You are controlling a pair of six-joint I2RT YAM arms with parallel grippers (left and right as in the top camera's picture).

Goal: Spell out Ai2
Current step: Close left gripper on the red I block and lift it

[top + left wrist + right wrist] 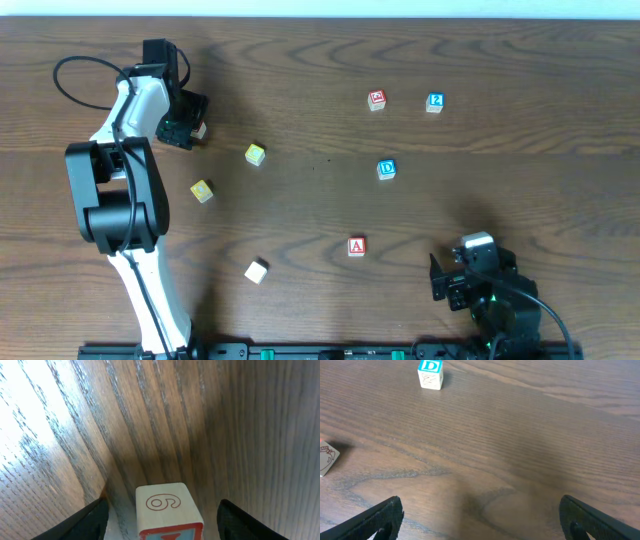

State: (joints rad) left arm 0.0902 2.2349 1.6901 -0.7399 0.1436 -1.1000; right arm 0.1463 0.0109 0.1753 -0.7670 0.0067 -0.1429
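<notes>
The red A cube [357, 246] lies low in the middle, and its side face [326, 457] shows at the left edge of the right wrist view. The blue 2 cube [434, 102] sits at the upper right. My left gripper [188, 124] is at the upper left, open around a small white cube [167, 510] with a gap on each side. That cube has a red-outlined 6 on one side and a red-framed face whose red letter is cut off. My right gripper [448, 282] stands open at the lower right with only bare wood between its fingers [375, 520].
A red-framed cube [377, 99] sits left of the 2. The blue D cube [387, 169] [430, 374] is right of centre. Two yellowish cubes [255, 154] [202, 190] and a plain pale cube [257, 270] lie to the left of centre.
</notes>
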